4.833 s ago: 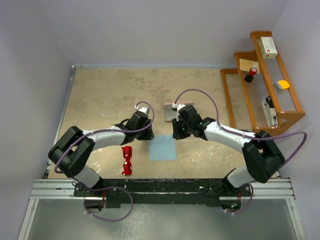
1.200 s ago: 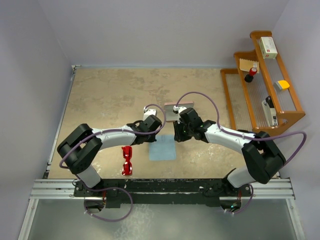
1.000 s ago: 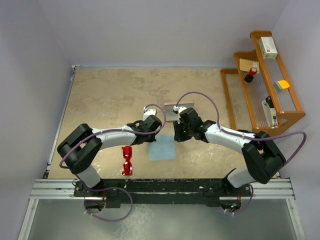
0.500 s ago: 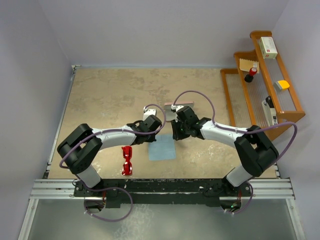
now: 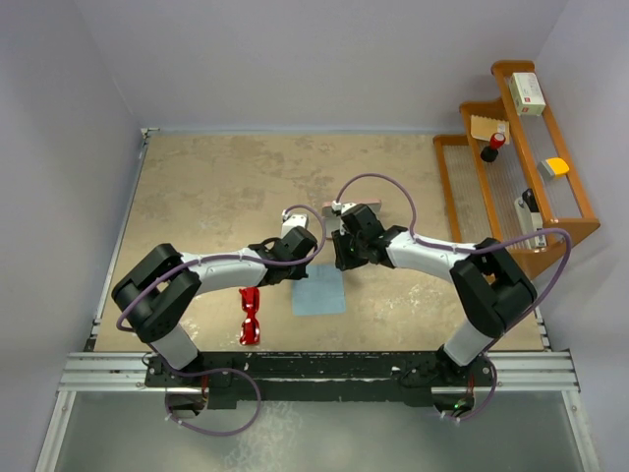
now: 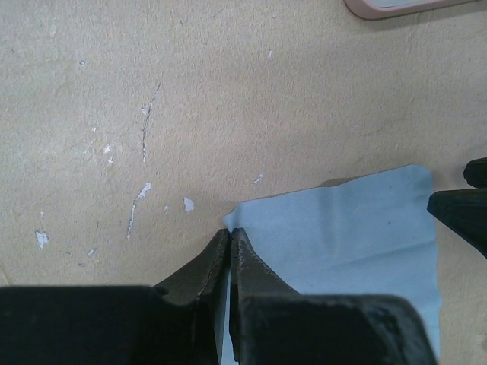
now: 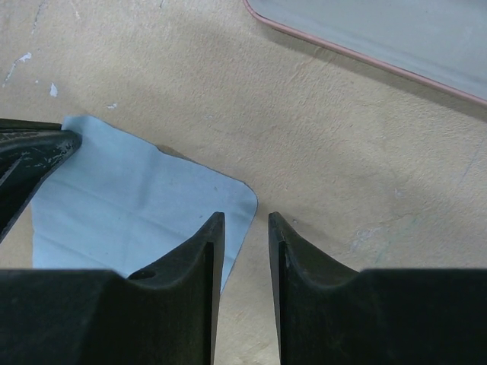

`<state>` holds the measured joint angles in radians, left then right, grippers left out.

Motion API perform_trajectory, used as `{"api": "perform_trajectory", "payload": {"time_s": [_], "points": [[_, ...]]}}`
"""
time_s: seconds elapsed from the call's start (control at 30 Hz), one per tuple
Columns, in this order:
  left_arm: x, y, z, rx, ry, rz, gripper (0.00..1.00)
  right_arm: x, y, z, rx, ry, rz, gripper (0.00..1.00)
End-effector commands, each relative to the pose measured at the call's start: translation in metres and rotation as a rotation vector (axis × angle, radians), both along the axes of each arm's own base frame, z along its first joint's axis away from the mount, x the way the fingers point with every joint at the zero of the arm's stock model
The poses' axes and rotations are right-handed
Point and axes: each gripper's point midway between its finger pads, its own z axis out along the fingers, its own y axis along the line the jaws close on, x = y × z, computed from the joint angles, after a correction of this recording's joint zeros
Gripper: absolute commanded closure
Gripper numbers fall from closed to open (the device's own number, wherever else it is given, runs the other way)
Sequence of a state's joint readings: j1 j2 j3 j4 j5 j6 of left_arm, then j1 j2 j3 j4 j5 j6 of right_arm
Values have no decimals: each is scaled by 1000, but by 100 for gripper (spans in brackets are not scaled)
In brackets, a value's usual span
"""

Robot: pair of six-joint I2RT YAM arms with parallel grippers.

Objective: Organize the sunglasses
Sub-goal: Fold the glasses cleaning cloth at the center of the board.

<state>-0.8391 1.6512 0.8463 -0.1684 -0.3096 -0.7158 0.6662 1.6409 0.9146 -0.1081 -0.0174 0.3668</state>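
Note:
The red sunglasses (image 5: pixel 251 315) lie on the table near the front left, apart from both grippers. The light blue cloth (image 5: pixel 320 292) lies flat beside them; it also shows in the left wrist view (image 6: pixel 342 228) and the right wrist view (image 7: pixel 137 198). My left gripper (image 5: pixel 299 268) (image 6: pixel 230 232) is shut on the cloth's far left corner. My right gripper (image 5: pixel 341 264) (image 7: pixel 246 220) is slightly open, its fingers straddling the cloth's far right corner. The pink case (image 6: pixel 403 6) (image 7: pixel 396 38) lies just beyond the cloth, mostly hidden under my right wrist in the top view.
A wooden stepped rack (image 5: pixel 560 221) with several small items stands at the right edge. Grey walls close the table at the back and left. The arm bases sit on a metal rail (image 5: pixel 314 369) at the near edge.
My left gripper closed on the cloth's corner and has held still for the last second. My right wrist has shifted a little left, toward the cloth's other far corner.

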Motion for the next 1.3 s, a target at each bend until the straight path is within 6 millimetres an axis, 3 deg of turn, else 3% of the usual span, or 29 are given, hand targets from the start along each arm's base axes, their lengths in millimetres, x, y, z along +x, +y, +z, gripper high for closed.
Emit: {"api": "perform_trajectory", "payload": {"time_s": [0.0,0.37,0.8,1.1,1.27], "points": [[-29,17,-28,61,123,-20,100,7,7,4,15,-17,-10,68],[-29,18,-26,64,119,-20,100,-2,14,-8,3,5,10,68],[-30,17,-28,64,126,-24,100,-4,15,-16,-1,21,8,71],[-31,17,-29,63,128,-28,100,-3,14,-20,-16,22,9,69],[-31,17,-30,65,129,-28,100,-6,15,-21,-9,31,15,79]]}}
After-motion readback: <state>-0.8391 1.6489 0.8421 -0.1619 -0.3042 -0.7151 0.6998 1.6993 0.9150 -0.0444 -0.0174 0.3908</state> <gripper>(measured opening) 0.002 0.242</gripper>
